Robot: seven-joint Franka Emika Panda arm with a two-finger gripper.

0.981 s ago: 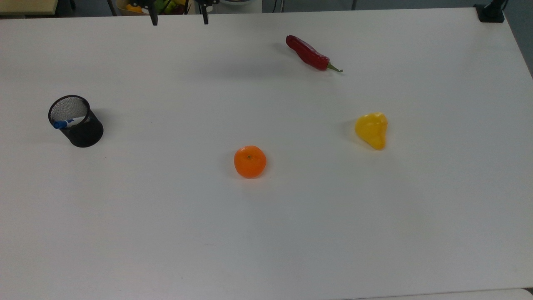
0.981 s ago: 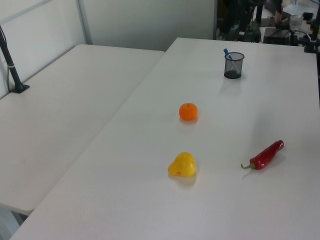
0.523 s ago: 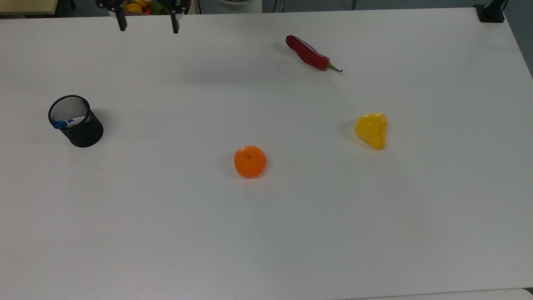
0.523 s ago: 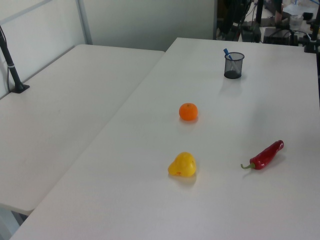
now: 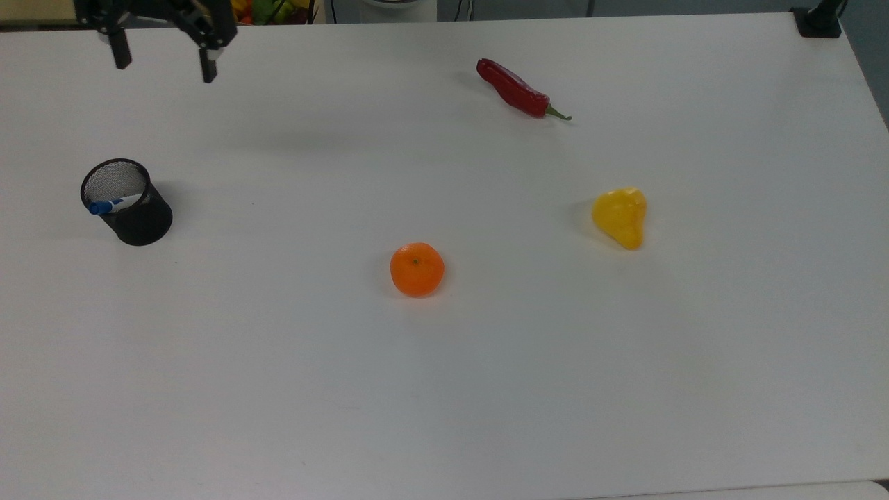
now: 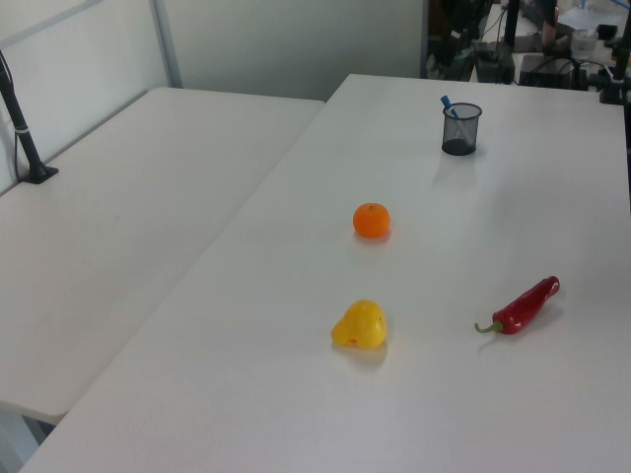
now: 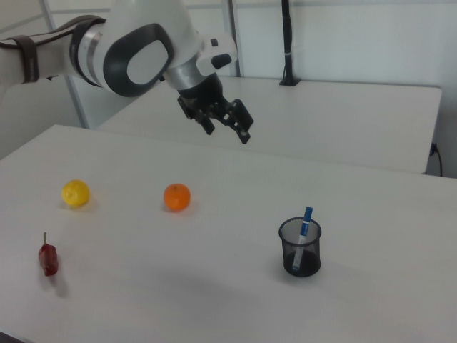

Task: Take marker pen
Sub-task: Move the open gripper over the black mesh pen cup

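- Hovering high with fingers spread and holding nothing, the tool hangs well apart from the marker pen, which stands tilted in the black mesh cup.
- Light, stiff, likely slick barrel; I'd pinch the blue cap end poking above the rim.
- Right view shows the pen's lean; top view shows the cup near the tabletop's left side.

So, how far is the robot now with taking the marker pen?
Nothing is finished yet: the marker pen stands in the black mesh cup, untouched. The gripper hangs open and empty, high over the table, toward the cup's side in the top view. Left to do: get above the cup, descend, close on the pen, and lift it out.
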